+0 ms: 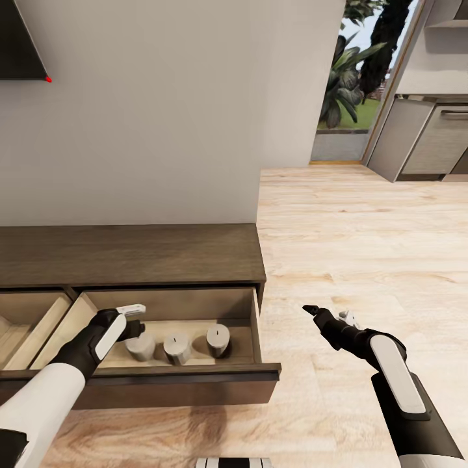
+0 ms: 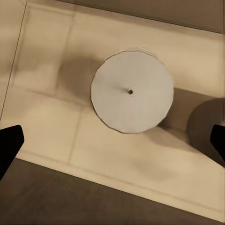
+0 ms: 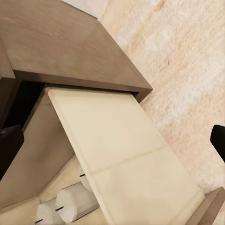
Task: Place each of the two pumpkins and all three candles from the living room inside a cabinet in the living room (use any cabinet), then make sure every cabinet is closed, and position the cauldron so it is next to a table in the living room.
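The low dark-brown cabinet stands against the wall with its right drawer pulled out. Three grey-beige candles stand in a row inside it: left, middle and right. My left gripper hangs open just above the left candle, whose round top lies between the spread fingertips. My right gripper is open and empty over the floor, right of the drawer. Its wrist view looks onto the drawer's side wall and the three candles. Pumpkins, cauldron and table are out of view.
A second drawer on the left is also open. Light wood floor stretches to the right toward a garden doorway and grey kitchen units. A dark screen hangs on the wall at upper left.
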